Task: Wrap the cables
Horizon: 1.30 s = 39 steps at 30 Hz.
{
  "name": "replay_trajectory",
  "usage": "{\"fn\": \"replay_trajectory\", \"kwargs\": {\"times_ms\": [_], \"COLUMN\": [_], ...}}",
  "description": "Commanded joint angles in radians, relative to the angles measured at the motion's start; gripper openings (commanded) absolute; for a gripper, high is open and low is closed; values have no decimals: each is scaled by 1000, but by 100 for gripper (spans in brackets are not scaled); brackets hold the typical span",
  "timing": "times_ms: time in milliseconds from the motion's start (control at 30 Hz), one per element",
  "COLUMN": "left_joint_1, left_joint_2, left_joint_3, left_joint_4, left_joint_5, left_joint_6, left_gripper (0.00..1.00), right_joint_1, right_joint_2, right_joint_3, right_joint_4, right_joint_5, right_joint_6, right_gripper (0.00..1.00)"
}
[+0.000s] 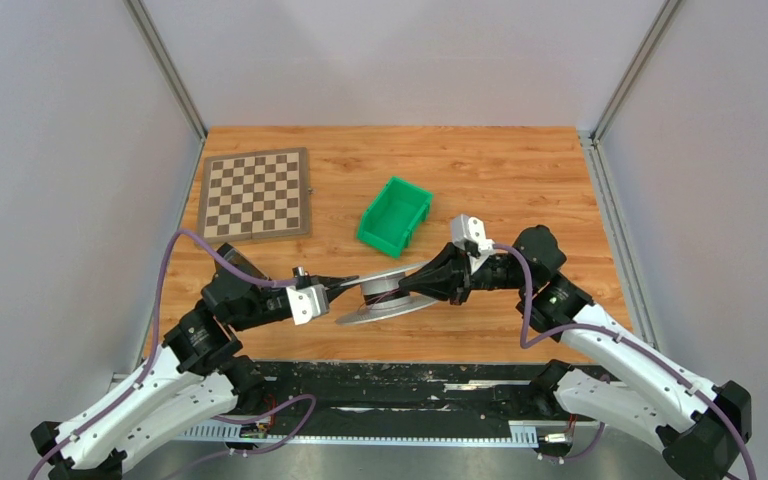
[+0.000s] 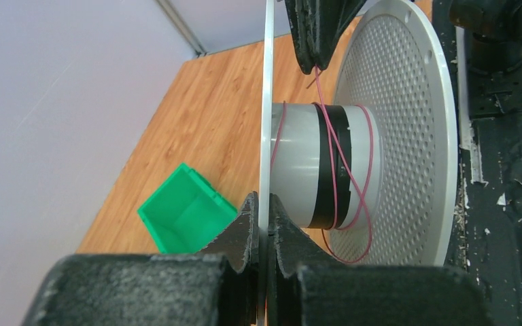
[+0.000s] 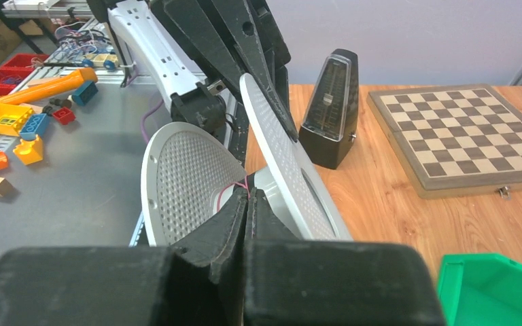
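Note:
A pale grey two-disc spool [image 1: 388, 297] is held tilted above the table's front middle. My left gripper [image 2: 264, 207] is shut on the rim of its thin disc [image 2: 268, 102]. A thin pink cable [image 2: 345, 180] runs in a few loose loops round the grey hub [image 2: 296, 166], across a black band. My right gripper [image 3: 248, 193] is shut on this cable [image 3: 234, 188] between the two perforated discs, close to the hub. In the left wrist view the right gripper [image 2: 316, 64] comes in from above with the strand rising into its tips. From above, both grippers [image 1: 352, 284] [image 1: 407, 286] meet at the spool.
A green bin [image 1: 394, 215] stands just behind the spool. At the back left lies a chessboard [image 1: 255, 193]. A dark metronome [image 3: 331, 109] stands on the wood near the chessboard [image 3: 462, 136]. Coloured bricks [image 3: 13, 122] lie on a grey bench beyond the table's front edge.

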Motion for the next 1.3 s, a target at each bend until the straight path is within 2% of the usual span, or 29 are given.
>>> {"fn": "replay_trajectory", "kwargs": {"times_ms": [0, 167, 267, 400, 500, 633, 933, 1100, 1267], "left_joint_1": [2, 2, 2, 2, 2, 2, 1, 2, 2], "left_joint_2": [12, 18, 24, 30, 32, 37, 37, 31, 28], "left_joint_3": [97, 105, 80, 23, -5, -15, -32, -37, -33], "left_joint_4": [21, 58, 155, 364, 446, 530, 580, 577, 557], "left_joint_5": [48, 53, 46, 55, 50, 46, 8, -27, -55], "left_joint_6": [27, -2, -106, -257, -343, -411, -420, -420, -398], "left_gripper": [0, 0, 0, 0, 0, 0, 0, 0, 0], "right_joint_1": [1, 3, 3, 7, 7, 7, 8, 8, 8], "right_joint_2": [-23, -48, -53, -51, -59, -58, -68, -69, -91], "right_joint_3": [103, 35, -23, -113, -143, -144, -147, -138, -163], "right_joint_4": [-107, -46, 112, 415, 497, 491, 506, 404, 317], "right_joint_5": [-72, -59, -40, -48, -27, -46, -89, -35, -17], "right_joint_6": [-71, -87, 20, 178, 194, 164, 196, 176, 128], "right_gripper": [0, 0, 0, 0, 0, 0, 0, 0, 7]}}
